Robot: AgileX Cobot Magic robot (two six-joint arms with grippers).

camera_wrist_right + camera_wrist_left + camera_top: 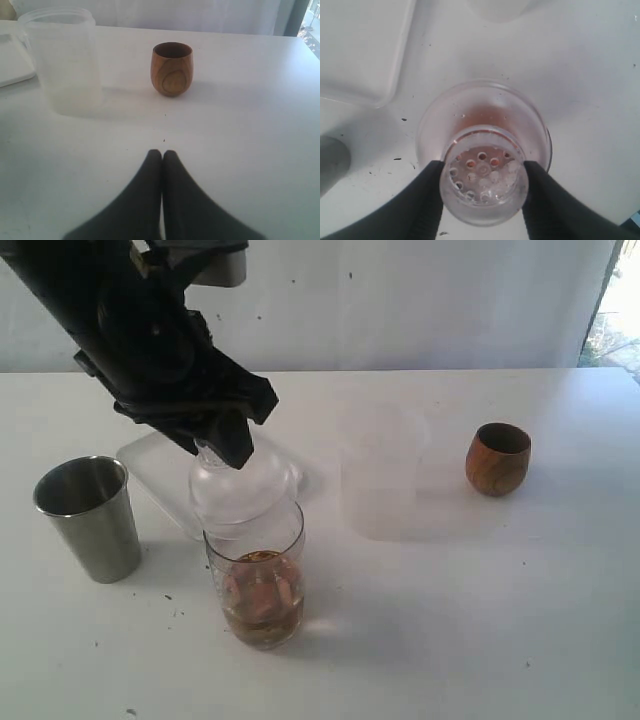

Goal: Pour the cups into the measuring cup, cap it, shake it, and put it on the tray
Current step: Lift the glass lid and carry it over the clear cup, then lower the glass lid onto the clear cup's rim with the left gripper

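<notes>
A white bench (470, 620), flecked with dark specks, is sitting before a pale wall (420, 300). The left pincer (482, 172) is pinching a clear domed lid (485, 192) at the mouth of the measuring cup (257, 590), which is holding brownish liquid directly beneath it. The steel tumbler (90, 515) and white tray (150, 470) are lying near this pincer. The right pincer (162, 155) is pressed together, pointing across the bench; ahead of it the wooden cup (172, 69) and a frosted cup (62, 60) are standing apart.
</notes>
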